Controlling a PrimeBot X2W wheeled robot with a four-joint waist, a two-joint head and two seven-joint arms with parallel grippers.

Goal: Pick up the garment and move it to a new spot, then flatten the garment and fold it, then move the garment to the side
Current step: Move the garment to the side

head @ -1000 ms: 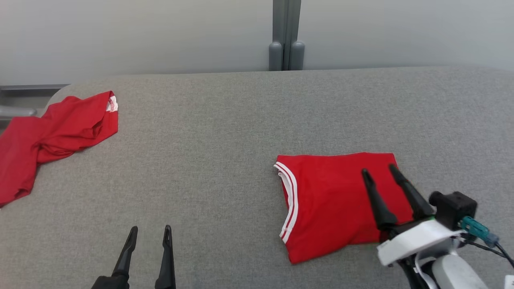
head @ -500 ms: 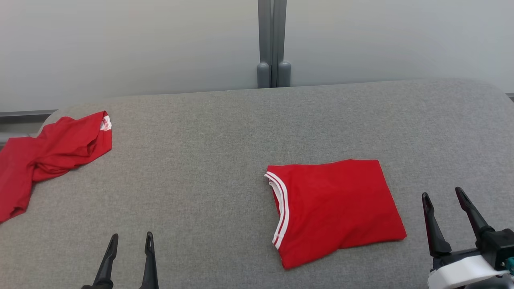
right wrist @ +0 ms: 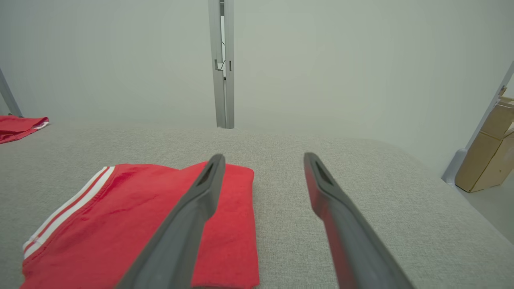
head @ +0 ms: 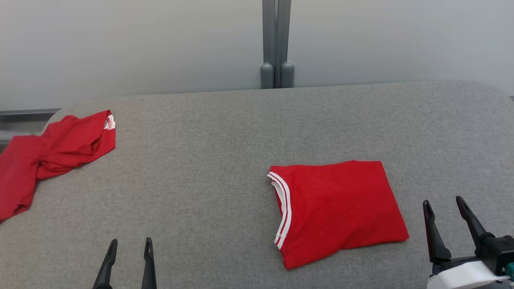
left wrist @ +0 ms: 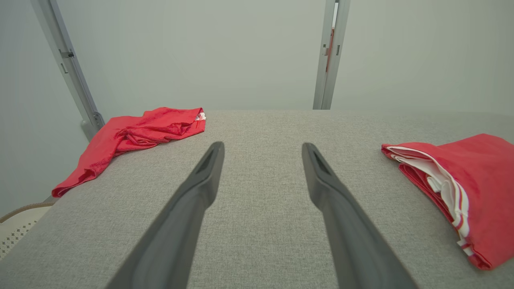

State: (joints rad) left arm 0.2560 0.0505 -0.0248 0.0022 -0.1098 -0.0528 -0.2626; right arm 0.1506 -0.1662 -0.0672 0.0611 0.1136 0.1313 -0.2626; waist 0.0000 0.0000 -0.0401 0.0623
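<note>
There were 2 red shirts on 1 grey table (head: pixel 200 180). 1 folded shirt (head: pixel 341 208) lay flat, and 1 crumpled shirt (head: pixel 52 152) lay in a heap. The folded shirt had 2 white stripes (head: pixel 286 204) at its neck. There were 2 grippers, the left gripper (head: pixel 128 245) and the right gripper (head: pixel 443 202). Each had 2 dark fingers (head: pixel 431 233), so 4 in all. 1 grey post (head: pixel 276 40) with 2 round feet stood behind the table.

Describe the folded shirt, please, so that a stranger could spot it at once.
Start at the grey table and go to its right side, near the right gripper. The folded shirt lies there, a neat red rectangle with its white-striped collar facing left. The crumpled shirt at the far left edge, also red, is a loose heap.
</note>
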